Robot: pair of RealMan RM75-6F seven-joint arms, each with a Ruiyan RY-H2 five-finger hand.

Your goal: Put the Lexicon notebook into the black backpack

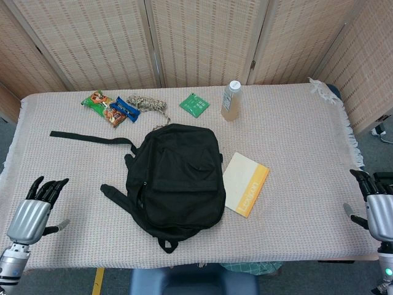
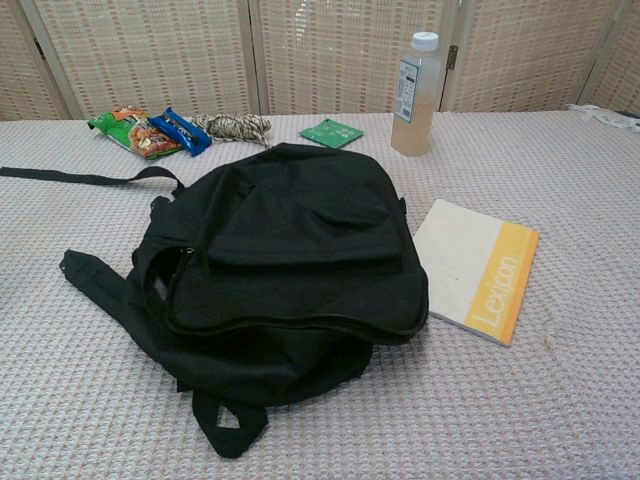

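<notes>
Hands nearest: left hand (image 1: 35, 210) and right hand (image 1: 379, 206) at counter (image 1: 295, 135) edges, fingers spread, holding nothing. Black backpack (image 1: 177, 177) lies mid-counter; Lexicon notebook (image 1: 245, 184) flat just right of it. Bottle (image 1: 230, 101), snack packets (image 1: 110, 108) far side.

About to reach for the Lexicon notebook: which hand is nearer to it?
Right. The right hand sits at the table's right edge, right of the Lexicon notebook with bare cloth between. The left hand is at the left edge, beyond the black backpack.
</notes>
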